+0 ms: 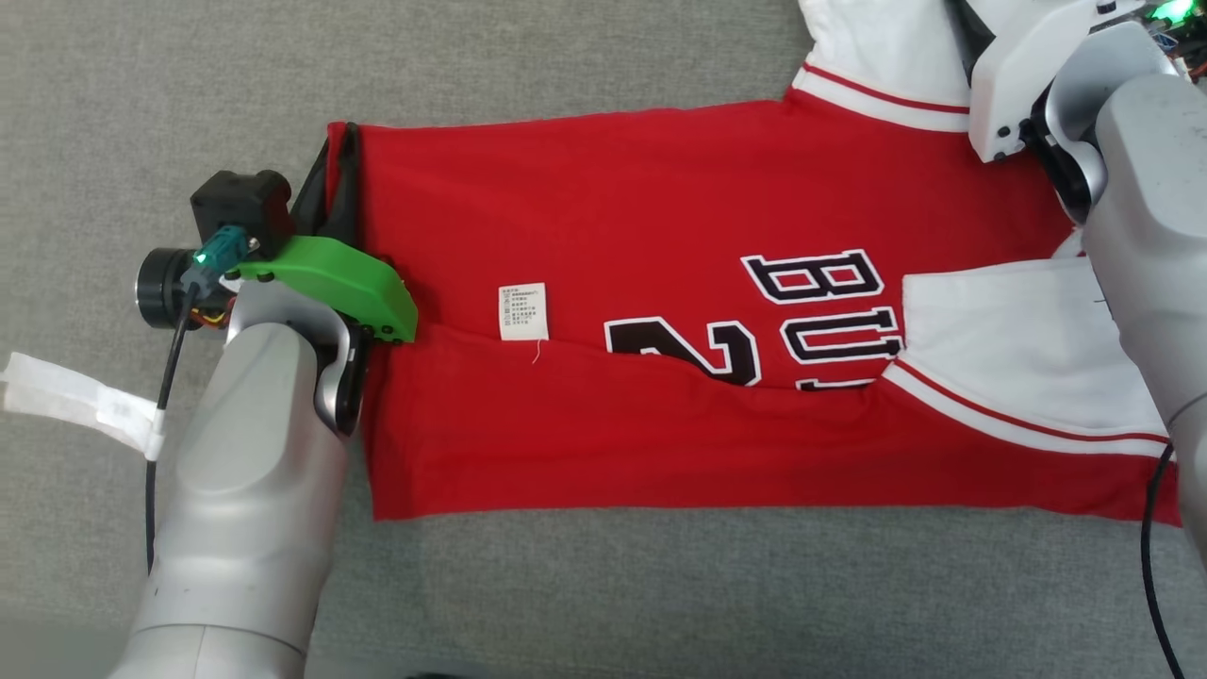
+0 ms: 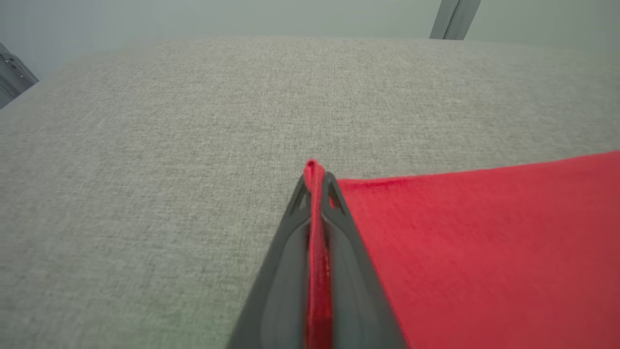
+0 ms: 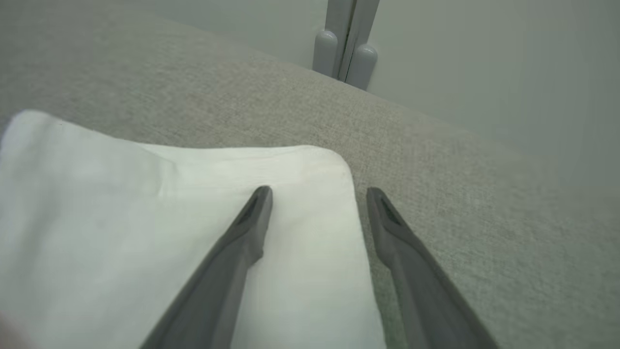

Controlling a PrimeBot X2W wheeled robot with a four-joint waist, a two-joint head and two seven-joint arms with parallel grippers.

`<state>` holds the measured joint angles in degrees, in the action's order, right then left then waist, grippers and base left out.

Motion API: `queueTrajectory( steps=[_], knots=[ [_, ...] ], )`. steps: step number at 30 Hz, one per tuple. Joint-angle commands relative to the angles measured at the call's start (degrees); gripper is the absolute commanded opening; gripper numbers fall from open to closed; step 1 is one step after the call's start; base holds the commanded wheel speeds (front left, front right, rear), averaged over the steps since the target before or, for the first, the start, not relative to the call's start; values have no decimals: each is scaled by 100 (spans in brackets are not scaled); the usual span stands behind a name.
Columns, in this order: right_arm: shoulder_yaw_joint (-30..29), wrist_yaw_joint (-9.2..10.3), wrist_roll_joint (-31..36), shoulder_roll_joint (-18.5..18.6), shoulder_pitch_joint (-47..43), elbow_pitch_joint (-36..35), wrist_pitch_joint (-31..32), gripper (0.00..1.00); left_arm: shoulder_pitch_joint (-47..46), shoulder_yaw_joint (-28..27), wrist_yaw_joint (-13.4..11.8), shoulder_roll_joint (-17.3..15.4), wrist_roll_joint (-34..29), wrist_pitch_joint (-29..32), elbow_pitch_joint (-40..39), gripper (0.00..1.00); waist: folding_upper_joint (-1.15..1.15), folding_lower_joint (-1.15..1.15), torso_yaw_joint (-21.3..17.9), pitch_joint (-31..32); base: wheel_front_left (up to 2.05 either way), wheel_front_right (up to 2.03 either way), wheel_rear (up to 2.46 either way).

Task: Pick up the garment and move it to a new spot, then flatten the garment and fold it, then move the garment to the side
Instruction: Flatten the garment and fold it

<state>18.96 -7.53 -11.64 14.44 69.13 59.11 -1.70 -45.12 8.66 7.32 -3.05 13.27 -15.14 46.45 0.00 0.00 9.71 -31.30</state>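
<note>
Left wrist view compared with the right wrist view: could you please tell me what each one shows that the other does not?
The left wrist view has the left gripper shut on the red edge of the garment. The right wrist view has the right gripper open, straddling the edge of the white sleeve: one finger over the sleeve, the other over bare surface. Both share the grey fabric surface underneath and a pale wall behind.
</note>
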Motion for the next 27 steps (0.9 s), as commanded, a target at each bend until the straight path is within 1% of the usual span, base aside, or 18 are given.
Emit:
queueTrajectory(
  steps=[1, 2, 3, 4, 7, 10, 12, 15, 18, 22, 27],
  knots=[
    [-5, 9, 7, 15, 75, 153, 71, 100, 40, 17, 8, -17, 42, 3, -39, 0, 0, 0, 173, -118, 0, 0, 0],
    [-9, 9, -25, -36, 109, 283, 130, 90, 52, 43, 8, -14, 79, 3, -65, 0, 0, 0, 196, -128, 0, 0, 0],
    [-11, 8, -38, -57, 126, 384, 167, 49, 60, 65, 9, -16, 99, 3, -80, 0, 0, 0, 207, -135, 0, 0, 0],
    [-13, 5, -32, -66, 151, 463, 123, 0, 72, 87, 11, -12, 139, 3, -109, 0, 0, 0, 219, -144, 0, 0, 0],
    [-93, 9, 42, 13, 284, 546, -254, 0, 108, 82, 7, -9, 206, 3, -245, 0, 0, 0, 227, -148, 0, 0, 0],
    [-337, 9, 164, 118, 469, 580, -891, 0, 132, -34, 7, -12, 167, 3, -498, 0, 0, 0, 176, -109, 0, 0, 0],
    [-546, 9, 269, 116, 527, 560, -1177, 0, 164, -161, -9, -15, 106, 3, -728, 0, 0, 0, 118, -65, 0, 0, 0],
    [-836, 9, 383, 67, 454, 392, -1325, 0, 291, -373, -12, -30, 18, 3, -1061, 0, 0, 0, 26, 19, 0, 0, 0],
    [-1229, 10, 432, 27, 108, -256, -1349, 0, 480, -575, 0, -23, -31, 3, -1460, 0, 0, 0, -91, 132, 0, 0, 0],
    [-1573, 9, 382, -84, -550, -1066, -1351, 0, 786, -750, 9, -48, -120, 4, -1749, 0, 0, 0, -247, 306, 0, 0, 0],
    [-1695, 9, 176, -129, -1455, -1893, -1353, 0, 1242, -814, 12, -99, -162, 4, -1957, 0, 0, 0, -430, 515, 0, 0, 0]
  ],
)
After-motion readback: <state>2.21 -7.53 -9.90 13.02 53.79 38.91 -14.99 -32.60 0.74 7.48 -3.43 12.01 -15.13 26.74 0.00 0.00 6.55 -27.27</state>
